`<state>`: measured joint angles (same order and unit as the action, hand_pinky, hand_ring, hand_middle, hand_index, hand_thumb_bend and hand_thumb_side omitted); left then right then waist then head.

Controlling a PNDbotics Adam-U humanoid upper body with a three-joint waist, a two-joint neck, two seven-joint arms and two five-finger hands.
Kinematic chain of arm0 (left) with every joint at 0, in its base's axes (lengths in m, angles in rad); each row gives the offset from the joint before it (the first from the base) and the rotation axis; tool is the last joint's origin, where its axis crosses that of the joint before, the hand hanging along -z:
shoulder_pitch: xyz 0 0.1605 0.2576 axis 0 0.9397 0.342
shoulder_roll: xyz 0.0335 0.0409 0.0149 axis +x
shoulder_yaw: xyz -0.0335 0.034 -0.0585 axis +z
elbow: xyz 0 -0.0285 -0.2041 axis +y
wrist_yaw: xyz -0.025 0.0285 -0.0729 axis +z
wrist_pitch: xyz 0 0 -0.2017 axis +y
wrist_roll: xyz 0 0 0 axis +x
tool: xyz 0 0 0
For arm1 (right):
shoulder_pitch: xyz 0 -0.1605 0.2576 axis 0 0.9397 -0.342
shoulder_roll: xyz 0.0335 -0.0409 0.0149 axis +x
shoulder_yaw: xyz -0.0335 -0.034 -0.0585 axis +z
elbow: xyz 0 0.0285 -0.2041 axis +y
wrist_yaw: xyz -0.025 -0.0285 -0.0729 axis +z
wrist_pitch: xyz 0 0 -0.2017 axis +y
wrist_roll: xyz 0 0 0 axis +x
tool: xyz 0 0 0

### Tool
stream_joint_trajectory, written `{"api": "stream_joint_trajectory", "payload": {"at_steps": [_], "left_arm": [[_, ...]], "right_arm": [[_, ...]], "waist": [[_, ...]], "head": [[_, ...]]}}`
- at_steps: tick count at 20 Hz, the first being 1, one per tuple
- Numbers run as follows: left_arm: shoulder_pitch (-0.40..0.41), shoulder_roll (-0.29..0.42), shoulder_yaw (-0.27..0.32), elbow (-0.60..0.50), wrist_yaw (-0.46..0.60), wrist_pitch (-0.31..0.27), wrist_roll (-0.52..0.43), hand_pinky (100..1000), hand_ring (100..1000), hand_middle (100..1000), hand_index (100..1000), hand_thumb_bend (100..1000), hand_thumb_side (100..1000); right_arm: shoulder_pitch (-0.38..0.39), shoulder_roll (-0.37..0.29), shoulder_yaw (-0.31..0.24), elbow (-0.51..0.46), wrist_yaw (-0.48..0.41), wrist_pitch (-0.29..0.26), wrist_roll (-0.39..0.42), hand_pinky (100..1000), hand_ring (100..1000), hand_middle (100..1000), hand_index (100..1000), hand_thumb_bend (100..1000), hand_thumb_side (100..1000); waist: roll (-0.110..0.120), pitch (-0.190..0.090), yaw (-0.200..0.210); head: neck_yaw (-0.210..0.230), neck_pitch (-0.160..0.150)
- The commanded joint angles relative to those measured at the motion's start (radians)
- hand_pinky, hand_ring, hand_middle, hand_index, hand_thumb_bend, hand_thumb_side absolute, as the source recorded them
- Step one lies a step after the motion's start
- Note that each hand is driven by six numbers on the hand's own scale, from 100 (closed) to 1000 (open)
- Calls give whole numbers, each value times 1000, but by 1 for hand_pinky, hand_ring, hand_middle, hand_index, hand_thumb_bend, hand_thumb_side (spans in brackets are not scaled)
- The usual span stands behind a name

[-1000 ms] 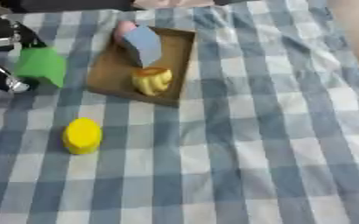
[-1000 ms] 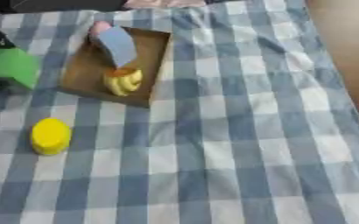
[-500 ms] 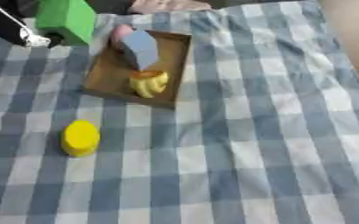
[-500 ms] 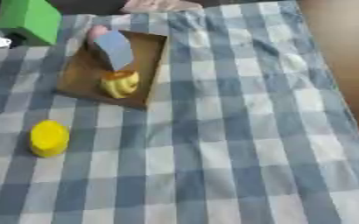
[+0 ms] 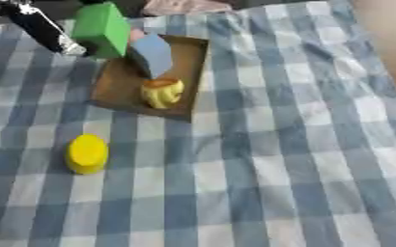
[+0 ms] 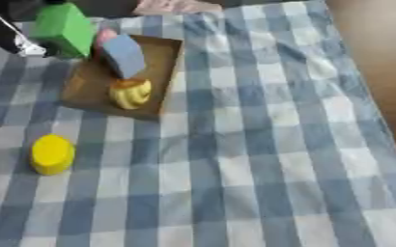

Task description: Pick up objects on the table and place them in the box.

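— Box (image 5: 117, 87) contents are asked about: what is seen inside?

— A shallow brown box is seen on the blue-and-white checked cloth (image 5: 269, 144). A blue block (image 5: 155, 54) is leaned upright at its far end, and a yellow rounded item (image 5: 162, 92) with an orange top is laid near its middle; what that item is cannot be made out. A bit of pink (image 6: 105, 34) is glimpsed behind the blue block, mostly hidden.

— And the green block (image 5: 103, 29)?

— It is held above the box's far left corner by the left hand (image 5: 45, 30), which is cut off by the upper left edge. Only dark fingers with a pale tip are shown against the block's side; they appear closed on it, though the grasp is largely hidden by the block.

— Is anything left on the cloth?

— A yellow cylinder (image 5: 87, 153) is stood on the cloth, apart from the box on its near left. The right hand is not shown in either view.
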<state>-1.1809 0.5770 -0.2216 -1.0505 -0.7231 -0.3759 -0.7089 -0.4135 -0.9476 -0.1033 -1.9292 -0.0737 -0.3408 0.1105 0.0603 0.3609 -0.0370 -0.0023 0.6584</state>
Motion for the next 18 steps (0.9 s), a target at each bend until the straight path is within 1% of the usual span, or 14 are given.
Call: {"api": "stream_joint_trajectory", "payload": {"at_steps": [1,4,9,14,17,18], "left_arm": [[-37,-1,22,48,-79,-13,3,871,787,653,708,100,232],[-45,-19,29,83,-119,-30,15,878,798,685,724,100,234],[-49,-43,28,121,-132,-53,21,885,814,713,745,100,237],[-48,-51,20,142,-141,-66,5,900,840,747,781,100,242],[-46,-53,17,147,-145,-72,-8,923,875,788,839,151,245],[-45,-52,16,147,-145,-74,-15,933,891,805,868,173,329]], "right_arm": [[-14,-21,-6,-6,-11,-1,9,853,618,449,762,100,470],[-15,-17,-7,-4,-11,1,14,854,617,448,762,100,470],[-16,-11,-9,-3,-11,1,21,855,618,448,762,100,470],[-16,-9,-12,1,-13,3,21,856,618,448,762,100,470],[-17,-8,-13,2,-15,2,21,856,618,448,762,100,470],[-17,-8,-13,2,-16,2,21,856,618,448,762,100,470]], "waist": [[-2,-18,-3],[1,-15,-6],[2,-10,-13],[2,-8,-16],[2,-8,-15],[2,-8,-15]], "head": [[5,-16],[10,-19],[16,-24],[15,-20],[11,-14],[10,-12]]}}
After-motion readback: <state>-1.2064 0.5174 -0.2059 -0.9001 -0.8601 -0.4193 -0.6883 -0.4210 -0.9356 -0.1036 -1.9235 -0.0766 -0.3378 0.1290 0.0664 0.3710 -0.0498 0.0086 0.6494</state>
